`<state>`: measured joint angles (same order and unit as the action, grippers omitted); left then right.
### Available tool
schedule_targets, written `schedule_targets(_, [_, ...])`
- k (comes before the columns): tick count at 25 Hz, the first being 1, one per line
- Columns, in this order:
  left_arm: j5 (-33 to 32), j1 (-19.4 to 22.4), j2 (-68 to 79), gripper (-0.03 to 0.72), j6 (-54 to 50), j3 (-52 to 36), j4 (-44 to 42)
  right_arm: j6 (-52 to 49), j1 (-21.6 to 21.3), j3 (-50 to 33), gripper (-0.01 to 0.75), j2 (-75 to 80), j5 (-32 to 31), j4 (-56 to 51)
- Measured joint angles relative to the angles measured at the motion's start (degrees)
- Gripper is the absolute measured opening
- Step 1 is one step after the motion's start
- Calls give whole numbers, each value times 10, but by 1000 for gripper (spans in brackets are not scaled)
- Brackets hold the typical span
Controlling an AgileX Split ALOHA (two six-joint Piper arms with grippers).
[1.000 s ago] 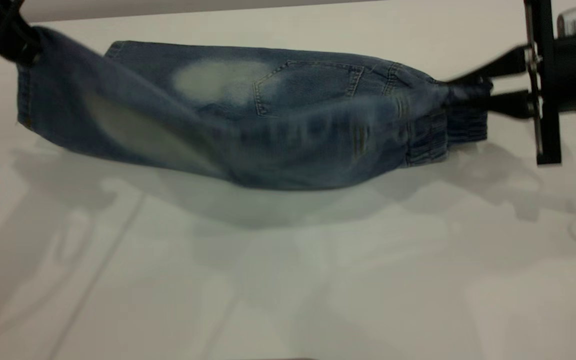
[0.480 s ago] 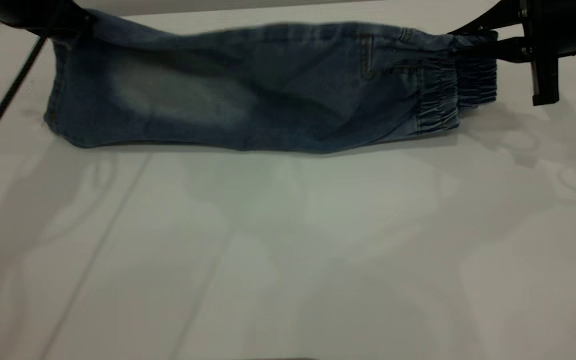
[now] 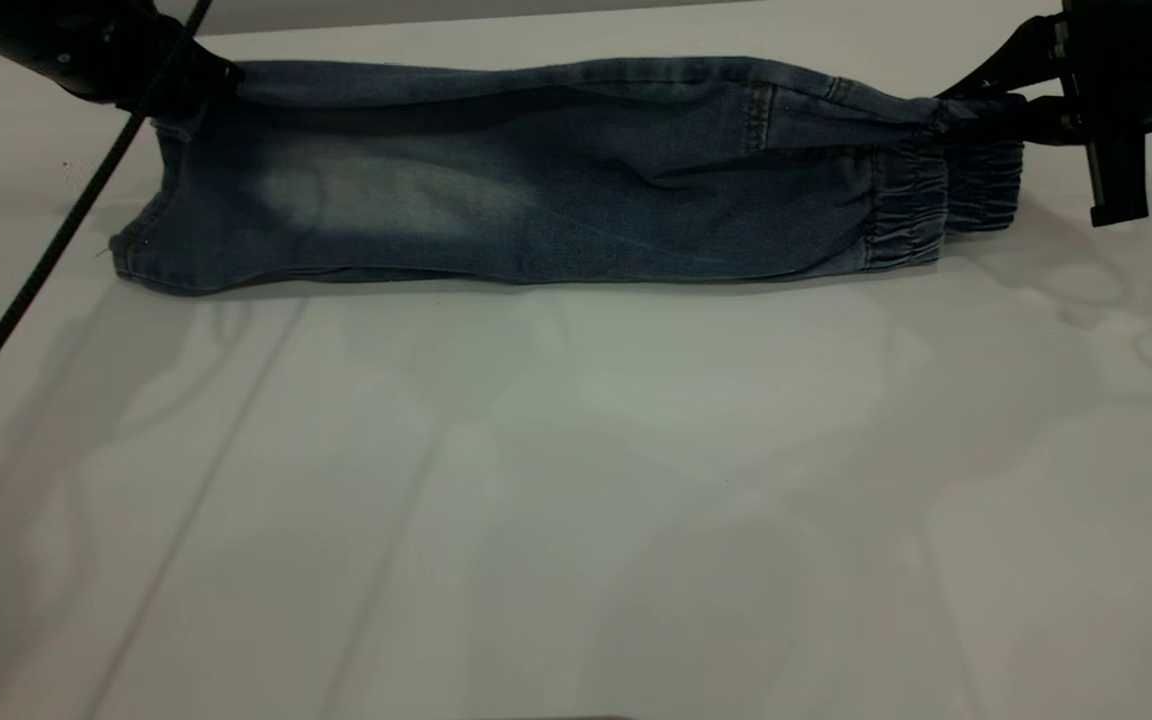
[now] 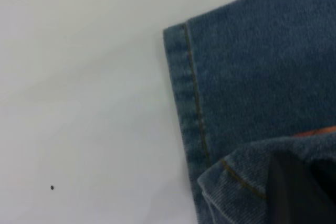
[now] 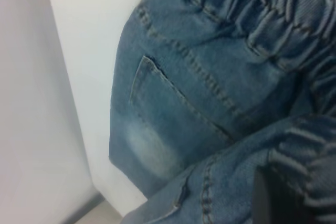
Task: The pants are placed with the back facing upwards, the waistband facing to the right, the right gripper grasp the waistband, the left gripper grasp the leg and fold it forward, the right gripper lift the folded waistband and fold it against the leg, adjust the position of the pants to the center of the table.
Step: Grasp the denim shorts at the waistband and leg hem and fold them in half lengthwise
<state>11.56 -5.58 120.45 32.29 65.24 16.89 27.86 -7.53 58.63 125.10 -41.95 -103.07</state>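
Pants (image 3: 536, 200) lie folded lengthwise on table (image 3: 576, 500), leg hem clamped by left gripper (image 3: 191, 80), waistband (image 3: 946, 190) clamped by right gripper (image 3: 986, 105).

The pants (image 3: 556, 200) lie lengthwise across the far part of the worktop (image 3: 576, 500), folded along their length so one half lies on the other. The waistband (image 3: 946, 190) is at the right end, the leg (image 3: 226, 220) hems at the left. The left claw (image 3: 181, 80) sits at the far left corner of the pants, touching the cloth; the right claw (image 3: 976, 105) meets the waistband at the far right. The near part of the worktop lies before the pants.
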Motion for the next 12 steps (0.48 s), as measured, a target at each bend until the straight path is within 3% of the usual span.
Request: schedule_targets(12, [14,-1,7,55,-2,3,0,-17,0,34,85,1,6,0])
